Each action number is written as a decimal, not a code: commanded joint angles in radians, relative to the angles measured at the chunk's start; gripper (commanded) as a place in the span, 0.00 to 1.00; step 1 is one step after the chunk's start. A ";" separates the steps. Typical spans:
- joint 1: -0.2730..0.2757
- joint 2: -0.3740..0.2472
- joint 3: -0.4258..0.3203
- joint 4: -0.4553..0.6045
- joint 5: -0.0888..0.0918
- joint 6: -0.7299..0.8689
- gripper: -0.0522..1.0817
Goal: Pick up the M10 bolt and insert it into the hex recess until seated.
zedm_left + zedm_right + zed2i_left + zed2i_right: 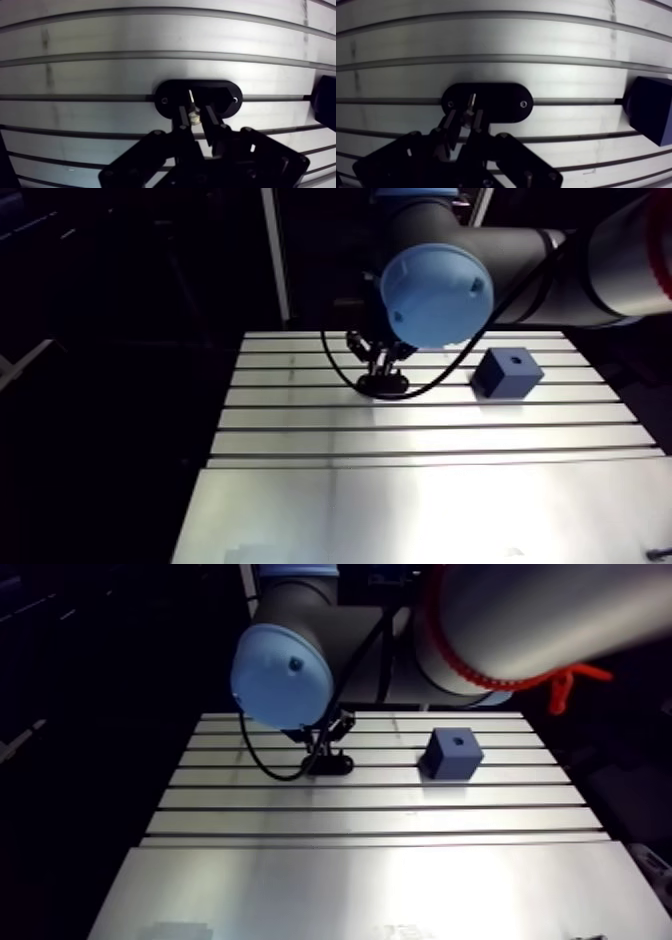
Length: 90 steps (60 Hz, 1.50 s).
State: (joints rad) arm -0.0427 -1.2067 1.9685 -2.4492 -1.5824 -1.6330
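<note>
Bench (400,498): slotted aluminium, with two items on it, both toward the far end.

Left of centre, a black oval plate (220,95) lay flat across one slot, with a small hole near each end. The tool (194,114) stood directly over this plate, lowered close to it. In the wrist view its two fingers (182,116) were drawn in narrow and clenched on the M10 bolt (191,100). The bolt sat between the fingertips, its light metal shank pointing ahead of them over the plate's dark face. Whether the bolt touched the plate could not be determined.

To the right, well apart from the plate and tool, a dark blue block (508,373) rested on the bench. Its top face carried a single small recess (514,360). The recess shape could not be made out.
</note>
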 commanded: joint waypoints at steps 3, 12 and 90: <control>0.000 -0.001 0.000 0.000 0.000 -0.001 0.73; -0.003 -0.004 0.000 0.002 -0.001 -0.001 0.74; -0.274 -0.102 -0.563 0.847 -0.103 -0.898 0.81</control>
State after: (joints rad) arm -0.1322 -1.3573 1.6519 -1.9570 -1.5779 -1.9539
